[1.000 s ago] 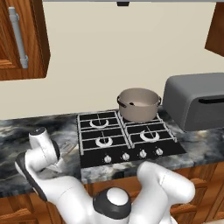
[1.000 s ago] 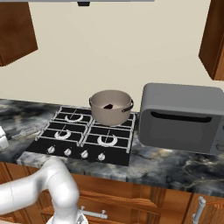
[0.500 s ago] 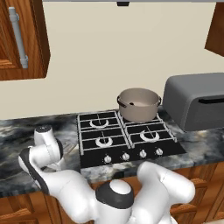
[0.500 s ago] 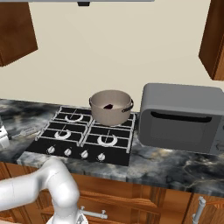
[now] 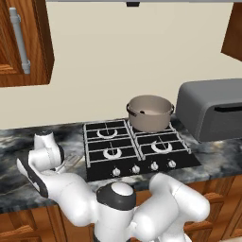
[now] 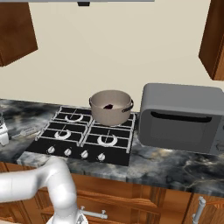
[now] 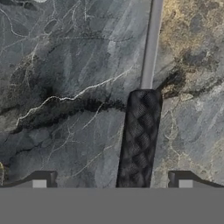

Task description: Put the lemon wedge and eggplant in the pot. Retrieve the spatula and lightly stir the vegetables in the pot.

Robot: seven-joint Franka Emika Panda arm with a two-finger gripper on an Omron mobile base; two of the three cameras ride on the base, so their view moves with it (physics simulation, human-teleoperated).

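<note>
Spatula [image 7: 141, 131] is right under your gripper [image 7: 112, 181], lying flat on the marble counter [image 7: 61, 87]. Its dark textured handle runs up between the two fingertips [image 7: 40, 180], a bit closer to the one on the right of the hand view, and the thin grey shaft carries on past it. Jaws are spread wide, nothing pinched, both tips clear of the handle. From the right base camera you can see the spatula [image 6: 25, 131] beside the stove [image 6: 87, 135]. Pot [image 5: 149, 112] sits well off from the gripper, on a back burner, next to the microwave [image 6: 183, 118]. There's a dark blob inside the pot, probably the eggplant [image 6: 108, 106], though it's too small to be sure.
</note>
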